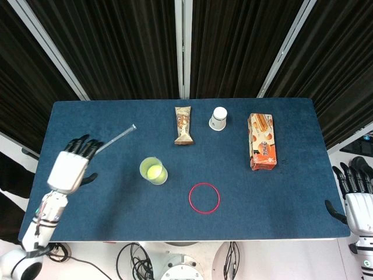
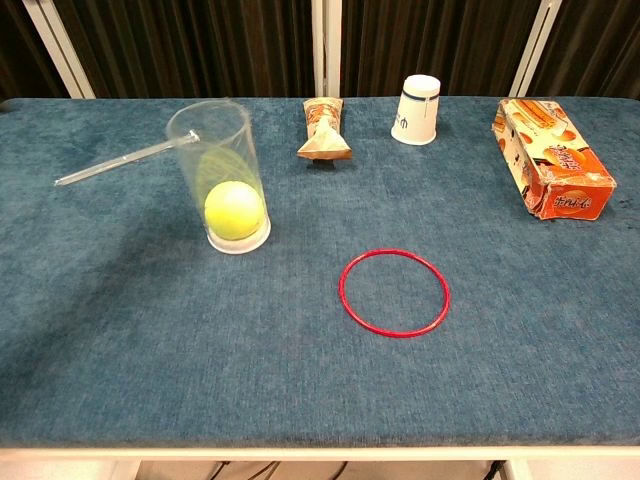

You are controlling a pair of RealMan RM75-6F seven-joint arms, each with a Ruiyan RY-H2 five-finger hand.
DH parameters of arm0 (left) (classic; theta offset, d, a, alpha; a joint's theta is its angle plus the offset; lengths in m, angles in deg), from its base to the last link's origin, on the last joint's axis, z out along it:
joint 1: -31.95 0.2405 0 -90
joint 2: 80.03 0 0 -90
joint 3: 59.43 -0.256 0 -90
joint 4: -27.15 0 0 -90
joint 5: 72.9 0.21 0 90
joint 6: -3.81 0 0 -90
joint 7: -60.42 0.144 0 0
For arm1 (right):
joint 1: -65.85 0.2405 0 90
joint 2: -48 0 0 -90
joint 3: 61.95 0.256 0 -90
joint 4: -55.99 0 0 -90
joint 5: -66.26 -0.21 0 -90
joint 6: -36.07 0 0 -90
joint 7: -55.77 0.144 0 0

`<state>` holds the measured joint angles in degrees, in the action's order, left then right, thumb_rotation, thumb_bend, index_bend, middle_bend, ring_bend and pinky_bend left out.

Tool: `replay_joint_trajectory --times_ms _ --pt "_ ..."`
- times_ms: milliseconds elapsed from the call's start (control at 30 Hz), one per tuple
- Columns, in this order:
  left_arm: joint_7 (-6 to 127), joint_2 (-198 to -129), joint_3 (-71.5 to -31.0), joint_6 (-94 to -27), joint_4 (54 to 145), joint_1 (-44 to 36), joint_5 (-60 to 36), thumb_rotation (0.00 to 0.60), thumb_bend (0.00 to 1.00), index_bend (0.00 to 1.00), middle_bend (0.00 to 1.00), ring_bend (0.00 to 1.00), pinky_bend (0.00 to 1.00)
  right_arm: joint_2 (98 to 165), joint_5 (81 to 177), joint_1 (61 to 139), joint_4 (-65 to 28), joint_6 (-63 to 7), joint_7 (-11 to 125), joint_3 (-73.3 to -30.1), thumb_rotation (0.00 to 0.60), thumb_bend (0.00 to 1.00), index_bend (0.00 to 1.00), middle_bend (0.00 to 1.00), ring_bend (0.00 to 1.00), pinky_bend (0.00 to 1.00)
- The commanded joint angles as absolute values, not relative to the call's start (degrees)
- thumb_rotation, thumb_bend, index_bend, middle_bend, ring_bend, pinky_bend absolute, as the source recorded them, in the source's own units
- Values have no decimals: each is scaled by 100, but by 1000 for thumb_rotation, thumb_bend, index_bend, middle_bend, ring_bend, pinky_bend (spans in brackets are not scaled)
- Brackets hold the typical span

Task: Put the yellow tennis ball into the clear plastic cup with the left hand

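The yellow tennis ball [image 2: 234,209] lies at the bottom of the clear plastic cup [image 2: 218,145], which stands upright left of the table's middle; from above the ball [image 1: 154,171] shows through the cup's mouth [image 1: 143,165]. My left hand [image 1: 70,166] hovers over the table's left edge, well left of the cup, fingers spread and holding nothing. It is out of the chest view. My right hand [image 1: 355,195] hangs beyond the table's right edge, fingers apart and empty.
A clear straw [image 2: 125,160] lies behind and left of the cup. At the back are a snack bar [image 2: 323,130], an upturned white paper cup [image 2: 417,109] and an orange biscuit box [image 2: 553,157]. A red ring [image 2: 394,292] lies near the middle.
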<state>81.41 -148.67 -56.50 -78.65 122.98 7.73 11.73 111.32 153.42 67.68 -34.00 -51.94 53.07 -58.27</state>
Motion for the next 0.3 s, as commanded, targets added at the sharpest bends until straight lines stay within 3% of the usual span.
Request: replay_joint_trajectory --times_ms 33,300 --pt "8362 -14525 -6283 -8469 12113 1728 1065 600 73 180 71 0 38 11194 15355 6784 -3369 -5184 5186 -5834 600 235 0 0 0 0" --pt "7116 -14647 -6405 -9038 11564 2544 1023 600 74 134 43 0 0 11298 15365 6820 -3397 -5072 4940 -5895 600 235 0 0 0 0"
